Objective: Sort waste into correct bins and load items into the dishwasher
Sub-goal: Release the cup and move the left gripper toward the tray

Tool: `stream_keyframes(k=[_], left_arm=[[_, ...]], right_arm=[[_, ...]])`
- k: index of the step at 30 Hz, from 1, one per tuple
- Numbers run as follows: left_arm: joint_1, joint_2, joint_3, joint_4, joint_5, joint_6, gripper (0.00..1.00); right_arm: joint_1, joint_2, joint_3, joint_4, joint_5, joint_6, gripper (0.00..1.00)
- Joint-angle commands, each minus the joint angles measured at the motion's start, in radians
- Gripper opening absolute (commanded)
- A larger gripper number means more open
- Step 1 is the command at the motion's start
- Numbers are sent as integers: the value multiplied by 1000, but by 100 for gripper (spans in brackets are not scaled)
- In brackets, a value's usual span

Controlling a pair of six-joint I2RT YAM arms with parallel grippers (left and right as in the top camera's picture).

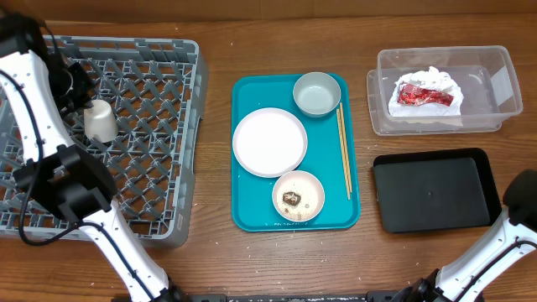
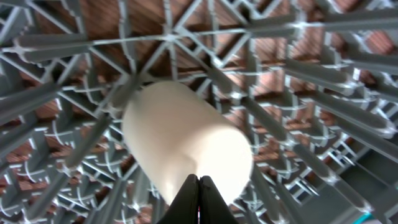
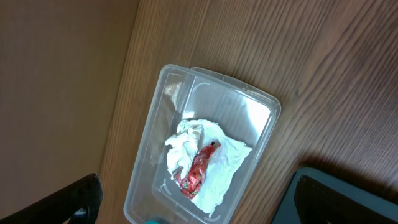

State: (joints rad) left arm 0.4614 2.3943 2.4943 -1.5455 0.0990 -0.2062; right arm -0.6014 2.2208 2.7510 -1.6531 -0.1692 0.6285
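Observation:
The white cup (image 1: 101, 122) lies in the grey dish rack (image 1: 159, 126); in the left wrist view the cup (image 2: 186, 140) rests on the lattice floor (image 2: 298, 118). My left gripper (image 2: 199, 186) is shut, its tips just in front of the cup, with nothing between them; overhead it (image 1: 78, 91) is over the rack by the cup. The napkin with the red wrapper (image 1: 426, 94) lies in the clear tub (image 1: 495, 71), also seen in the right wrist view (image 3: 199, 165). My right gripper (image 3: 196, 196) is open and empty, high above the tub (image 3: 255, 118).
The teal tray (image 1: 252, 214) holds a large white plate (image 1: 269, 142), a pale round dish (image 1: 316, 93), a saucer (image 1: 309, 186) with brown food bits (image 1: 291, 199) and chopsticks (image 1: 343, 151). The black tray (image 1: 432, 191) sits below the tub. The right arm (image 1: 524, 201) is at the lower right.

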Motion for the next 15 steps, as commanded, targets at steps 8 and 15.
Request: stream_keyframes(k=[8,15], left_arm=[[31,16,-1,-68,-210,-161,4],[60,-24,125,-144,-24,-129,4]], right_arm=[[-3,-14,18,2,0,-5,100],[-3,-14,18,2,0,-5,100]])
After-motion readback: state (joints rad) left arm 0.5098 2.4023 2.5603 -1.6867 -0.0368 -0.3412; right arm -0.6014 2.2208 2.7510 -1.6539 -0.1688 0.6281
